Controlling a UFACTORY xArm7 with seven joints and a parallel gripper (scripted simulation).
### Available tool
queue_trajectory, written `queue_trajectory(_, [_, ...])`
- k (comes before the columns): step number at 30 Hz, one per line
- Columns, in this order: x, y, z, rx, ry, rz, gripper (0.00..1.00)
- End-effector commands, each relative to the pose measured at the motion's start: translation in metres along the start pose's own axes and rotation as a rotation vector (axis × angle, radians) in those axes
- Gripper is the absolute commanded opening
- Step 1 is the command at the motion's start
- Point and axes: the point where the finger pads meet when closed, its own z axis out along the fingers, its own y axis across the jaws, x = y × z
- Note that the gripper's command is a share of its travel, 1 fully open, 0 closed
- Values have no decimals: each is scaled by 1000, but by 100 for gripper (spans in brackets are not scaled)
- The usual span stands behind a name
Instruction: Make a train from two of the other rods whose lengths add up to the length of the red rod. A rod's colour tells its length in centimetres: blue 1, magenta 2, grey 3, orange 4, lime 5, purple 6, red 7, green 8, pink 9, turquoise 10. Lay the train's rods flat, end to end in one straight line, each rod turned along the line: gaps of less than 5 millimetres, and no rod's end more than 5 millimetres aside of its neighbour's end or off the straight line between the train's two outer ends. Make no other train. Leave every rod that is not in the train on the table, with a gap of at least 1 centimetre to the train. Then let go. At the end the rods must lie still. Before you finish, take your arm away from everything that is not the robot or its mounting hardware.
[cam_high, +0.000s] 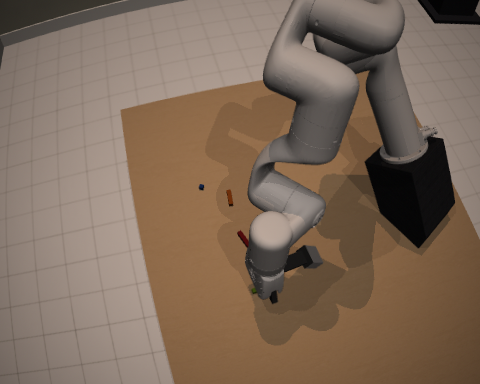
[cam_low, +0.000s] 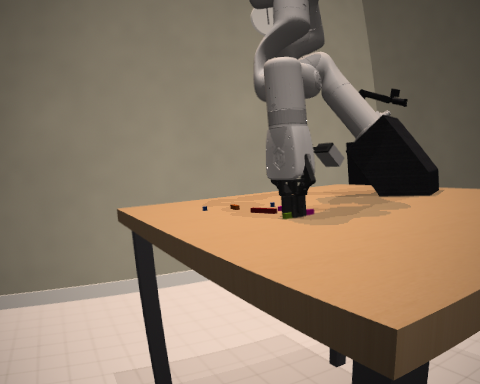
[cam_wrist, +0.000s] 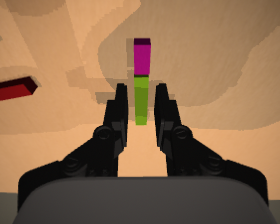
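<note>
In the wrist view the lime rod (cam_wrist: 141, 100) lies flat on the table, end to end in line with the magenta rod (cam_wrist: 142, 57) beyond it. My gripper (cam_wrist: 141, 97) is low over the lime rod, with a finger on each side and a visible gap on both sides, so it is open and not gripping. The red rod (cam_wrist: 17, 89) lies to the left, apart from them. In the top view the arm hides most of the pair; only a lime tip (cam_high: 254, 290) shows by the gripper (cam_high: 270, 296). The red rod (cam_high: 243, 238) is partly hidden behind the wrist.
An orange rod (cam_high: 229, 197) and a blue rod (cam_high: 201, 187) lie further back on the table. A second blue rod (cam_low: 272, 204) shows behind the red rod (cam_low: 263, 210). The black arm base (cam_high: 412, 190) stands at the right.
</note>
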Motion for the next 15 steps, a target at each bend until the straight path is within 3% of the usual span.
queue_trajectory(1, [-1, 1, -3, -3, -3, 0, 24])
queue_trajectory(7, [-1, 1, -12, -3, -3, 0, 24])
queue_trajectory(15, [-1, 1, -52, -3, -3, 0, 24])
